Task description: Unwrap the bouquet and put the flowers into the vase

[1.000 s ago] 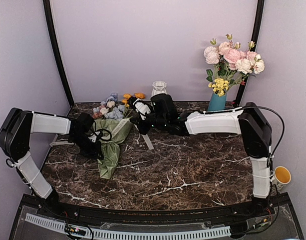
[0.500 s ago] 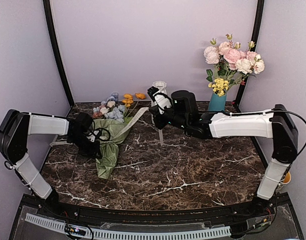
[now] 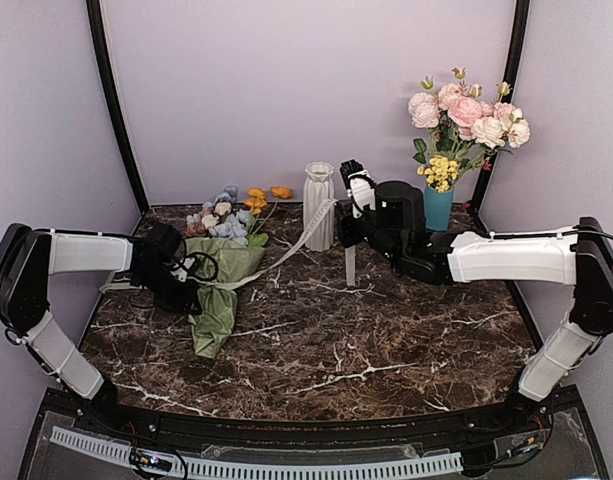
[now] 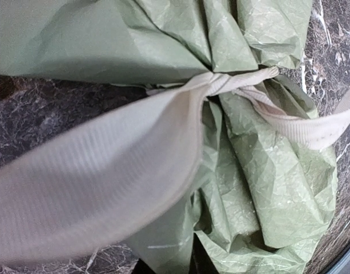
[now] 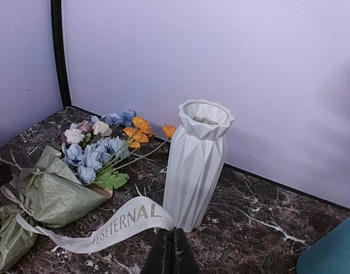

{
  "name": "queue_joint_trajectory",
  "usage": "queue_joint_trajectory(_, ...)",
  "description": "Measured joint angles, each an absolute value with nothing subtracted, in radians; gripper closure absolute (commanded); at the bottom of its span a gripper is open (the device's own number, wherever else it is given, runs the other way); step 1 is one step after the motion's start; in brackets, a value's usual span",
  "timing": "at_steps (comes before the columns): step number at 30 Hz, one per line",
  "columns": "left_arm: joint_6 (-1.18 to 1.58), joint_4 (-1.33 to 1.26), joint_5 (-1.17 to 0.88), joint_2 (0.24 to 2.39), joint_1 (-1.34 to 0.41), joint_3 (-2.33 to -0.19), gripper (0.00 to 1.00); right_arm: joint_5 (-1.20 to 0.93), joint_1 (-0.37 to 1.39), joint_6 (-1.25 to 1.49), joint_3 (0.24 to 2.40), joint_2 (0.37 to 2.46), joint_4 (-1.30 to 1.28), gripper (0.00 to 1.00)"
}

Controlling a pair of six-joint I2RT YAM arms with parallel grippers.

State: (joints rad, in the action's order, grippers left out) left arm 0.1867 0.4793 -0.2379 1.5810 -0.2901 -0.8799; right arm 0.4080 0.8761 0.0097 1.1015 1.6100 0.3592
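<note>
My right pincer (image 5: 172, 251), clamped on the cream lettered ribbon (image 5: 120, 222), sits right of the green-paper bouquet (image 3: 226, 268), ribbon hanging slack between; left pincer's (image 3: 186, 283) grip unclear.

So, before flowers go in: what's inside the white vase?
In the white vase, only bare pale inner wall just below the rim shows, no stems. Everything deeper is hidden by its own neck.

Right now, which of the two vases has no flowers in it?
The white ribbed vase at the back middle: its mouth is empty. The teal vase to its right holds pink roses and yellow sprigs.
</note>
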Motion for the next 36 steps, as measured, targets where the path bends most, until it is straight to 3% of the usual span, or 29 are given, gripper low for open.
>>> queue_joint_trajectory(4,0.182,0.48,-0.239,1.56,-0.29,-0.88,0.67,0.415,0.876,0.013,1.101,1.61,0.381,1.0)
queue_joint_trajectory(8,0.177,0.493,-0.244,1.526,-0.29,-0.889,0.43,0.383,0.877,0.005,1.101,1.61,0.412,1.0)
queue_joint_trajectory(11,0.181,0.517,-0.242,1.504,-0.29,-0.921,0.35,0.311,0.881,-0.038,1.118,1.618,0.424,1.0)
queue_joint_trajectory(23,0.133,0.498,-0.331,1.325,-0.29,-1.065,0.29,-0.047,1.006,-0.14,1.526,1.891,0.418,1.0)
queue_joint_trajectory(36,-0.071,0.149,-0.666,1.149,-0.29,-0.954,0.32,-0.149,1.038,-0.179,1.579,1.945,0.342,1.0)
